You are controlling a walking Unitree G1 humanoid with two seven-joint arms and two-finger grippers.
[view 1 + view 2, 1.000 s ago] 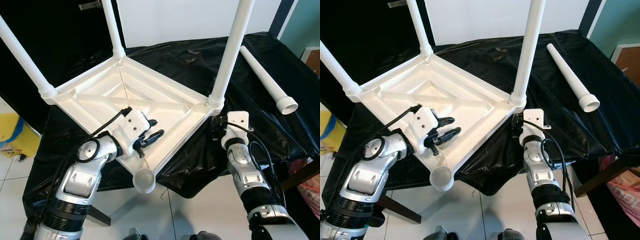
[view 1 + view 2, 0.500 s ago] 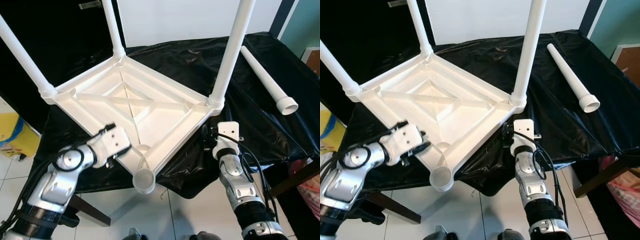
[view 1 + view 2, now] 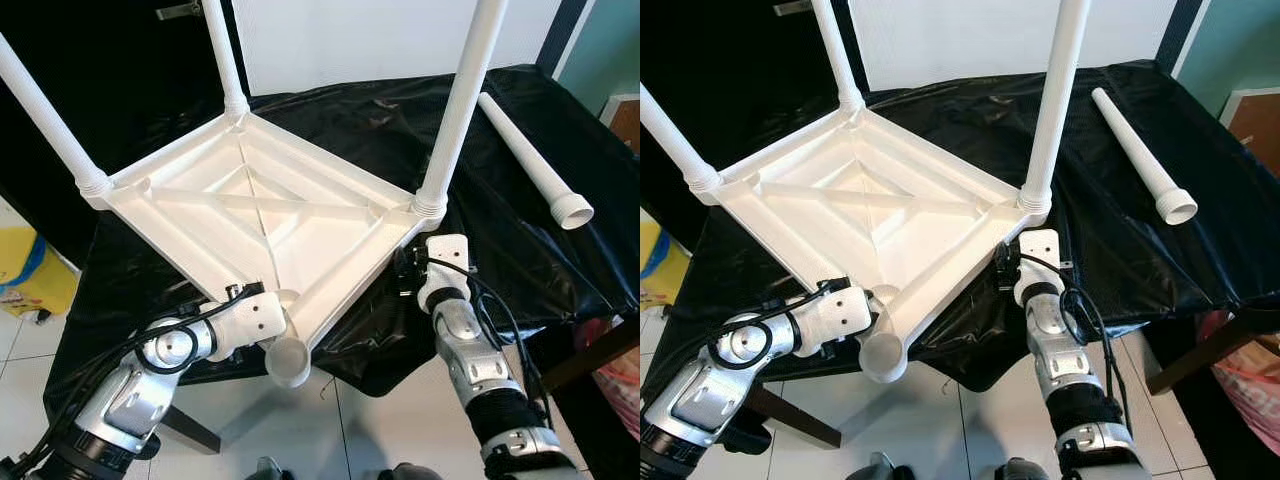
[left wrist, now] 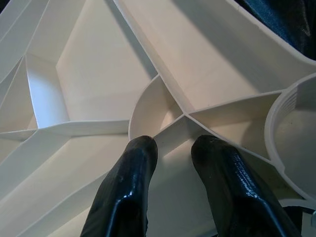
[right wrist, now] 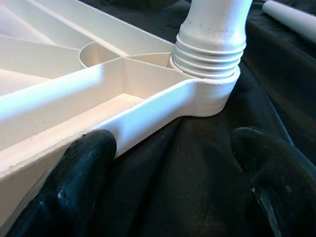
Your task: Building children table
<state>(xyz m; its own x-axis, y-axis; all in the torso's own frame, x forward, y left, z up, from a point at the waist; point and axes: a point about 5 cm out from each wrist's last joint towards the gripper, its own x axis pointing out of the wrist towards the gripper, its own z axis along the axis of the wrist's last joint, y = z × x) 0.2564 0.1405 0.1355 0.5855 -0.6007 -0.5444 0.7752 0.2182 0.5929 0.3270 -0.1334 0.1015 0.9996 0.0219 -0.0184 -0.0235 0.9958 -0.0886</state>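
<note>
From the head camera you see the white table top (image 3: 270,215) lying upside down on a black sheet (image 3: 500,200). Three white legs (image 3: 462,95) already stand up from its corners. The corner closest to you has an empty socket (image 3: 288,362), and it sticks out past the edge of the sheet. The last loose leg (image 3: 530,160) lies on the sheet, well away from that empty socket, past the corner with the tall leg.

Your left gripper (image 4: 170,150) sits right beside the empty socket, at the table top's near edge. Your right gripper (image 5: 170,163) sits just below the corner with the tall leg. It looks like both are there to steady the table top so it does not slide.

From the left wrist camera, you see two black fingers (image 4: 133,173) a little apart, with nothing between them. Their tips rest on a raised rib inside the table top, next to the socket's round wall. It looks like pressing down, not pinching.

From the right wrist camera, the fingers (image 5: 84,168) are spread wide. One lies against the table top's outer edge; the other is out over the sheet. They grip nothing. The ribbed foot of the tall leg sits just ahead.
</note>
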